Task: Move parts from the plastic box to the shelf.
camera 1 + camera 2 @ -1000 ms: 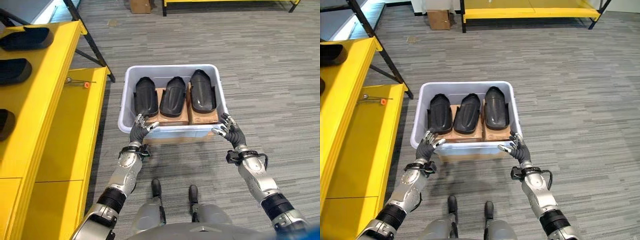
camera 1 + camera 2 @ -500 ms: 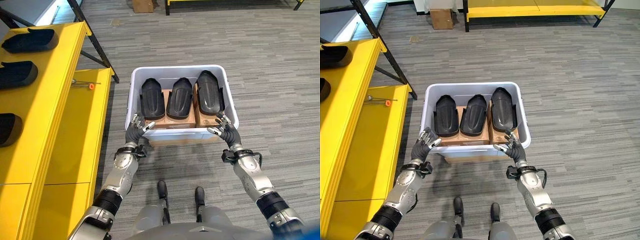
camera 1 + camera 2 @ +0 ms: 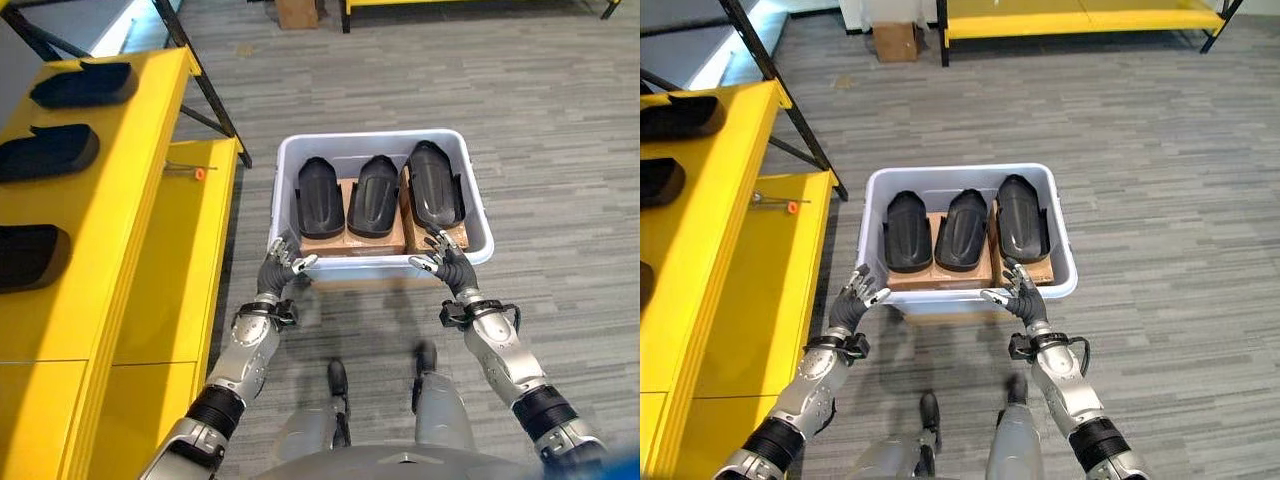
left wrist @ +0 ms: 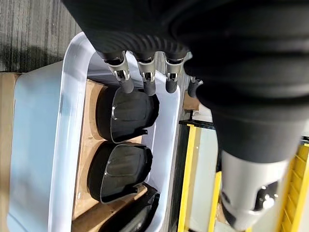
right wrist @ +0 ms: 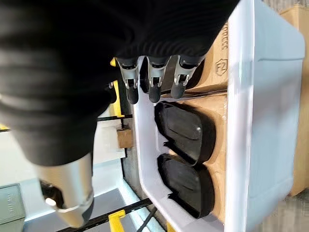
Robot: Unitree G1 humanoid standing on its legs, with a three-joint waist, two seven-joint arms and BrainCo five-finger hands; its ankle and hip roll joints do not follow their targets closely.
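Grey striped floor [image 3: 560, 120] | plastic box [image 3: 478, 215] at 12 o'clock, three black parts [image 3: 378, 195] inside on cardboard | yellow shelf [image 3: 120, 210] at 9 o'clock | left hand [image 3: 278, 265] at box's near-left corner, fingers spread, empty | right hand [image 3: 448, 266] at near-right corner, fingers spread, empty

Left hand [image 3: 279, 268] and right hand [image 3: 446, 266] reach forward, fingers spread open

A small cardboard box [image 3: 894, 41] sits on the grey striped floor [image 3: 1160, 170].
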